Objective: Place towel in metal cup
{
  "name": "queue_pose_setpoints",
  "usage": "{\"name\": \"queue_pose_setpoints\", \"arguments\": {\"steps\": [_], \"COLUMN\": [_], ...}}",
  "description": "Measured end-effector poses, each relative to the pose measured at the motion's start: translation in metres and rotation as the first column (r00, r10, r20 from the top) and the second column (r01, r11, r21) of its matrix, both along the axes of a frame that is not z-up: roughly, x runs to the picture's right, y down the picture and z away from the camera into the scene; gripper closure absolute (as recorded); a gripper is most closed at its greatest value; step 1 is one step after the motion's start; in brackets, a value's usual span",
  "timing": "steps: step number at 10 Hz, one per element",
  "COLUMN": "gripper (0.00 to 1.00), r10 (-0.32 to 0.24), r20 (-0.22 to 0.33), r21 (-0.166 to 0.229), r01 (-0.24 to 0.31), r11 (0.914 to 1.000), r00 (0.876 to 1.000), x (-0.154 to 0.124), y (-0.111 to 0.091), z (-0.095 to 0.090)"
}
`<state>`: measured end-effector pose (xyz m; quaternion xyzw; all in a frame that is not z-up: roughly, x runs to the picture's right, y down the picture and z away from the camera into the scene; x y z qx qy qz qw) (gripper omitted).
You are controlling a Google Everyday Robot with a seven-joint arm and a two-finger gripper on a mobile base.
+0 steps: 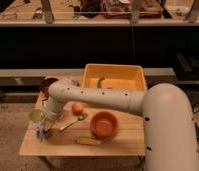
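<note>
The metal cup (35, 115), with a greenish sheen, stands near the left edge of the wooden table (63, 145). My arm reaches from the right across the table and bends down at the left. My gripper (43, 128) is well above the table, right beside the cup on its front-right side. A small pale strip that may be the towel (40, 134) hangs at the gripper, just in front of the cup. I cannot tell whether it is held.
An orange fruit (77, 108) and a spoon (72, 122) lie right of the gripper. An orange bowl (104, 125) and a yellowish flat item (89, 142) sit at the front. A yellow bin (114, 80) and a dark bowl (47, 84) stand behind.
</note>
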<state>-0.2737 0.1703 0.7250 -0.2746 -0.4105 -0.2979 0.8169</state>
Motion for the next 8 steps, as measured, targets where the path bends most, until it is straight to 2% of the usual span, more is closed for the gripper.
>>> {"name": "queue_pose_setpoints", "arguments": {"steps": [5, 8], "gripper": [0.2, 0.2], "r10": [-0.005, 0.031], "r20": [-0.018, 0.0], "r21": [0.009, 0.011], "r01": [0.005, -0.031], "r11": [0.9999, 0.9995], "r00": [1.0, 1.0], "x": [0.0, 0.026], "y": [0.0, -0.001], "z": [-0.001, -0.006]}}
